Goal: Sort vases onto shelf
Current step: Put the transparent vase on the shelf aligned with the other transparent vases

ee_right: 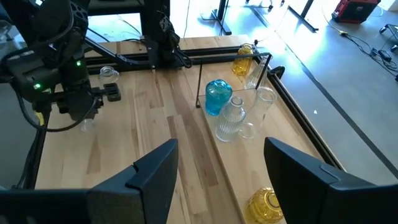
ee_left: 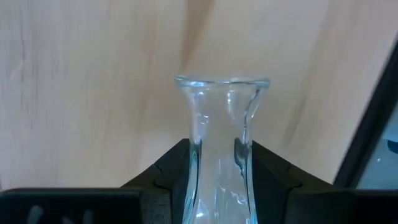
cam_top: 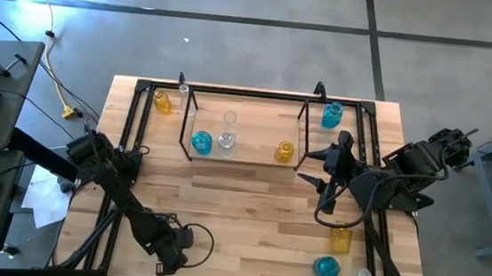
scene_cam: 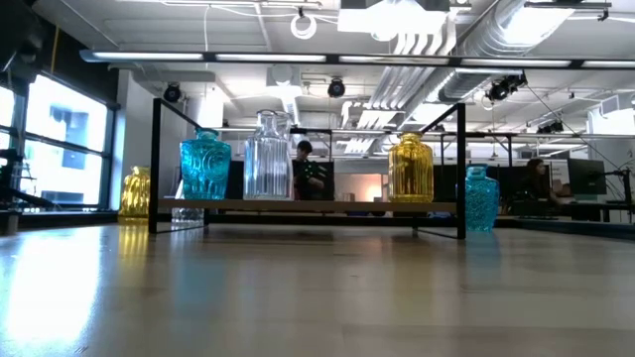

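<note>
- I see the left gripper point(cam_top: 184, 251), lower left in the high view, pinching a clear vase point(ee_left: 222, 146) by its neck.
- Right gripper point(cam_top: 318, 167) partly open, just right of the amber vase point(cam_top: 285, 150) on the shelf point(cam_top: 245, 93).

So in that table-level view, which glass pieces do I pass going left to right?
Amber-yellow glass vase → blue patterned glass vase → clear ribbed glass bottle → amber-yellow rounded glass jar → blue glass vase, just beyond the black-rod shelf.
</note>
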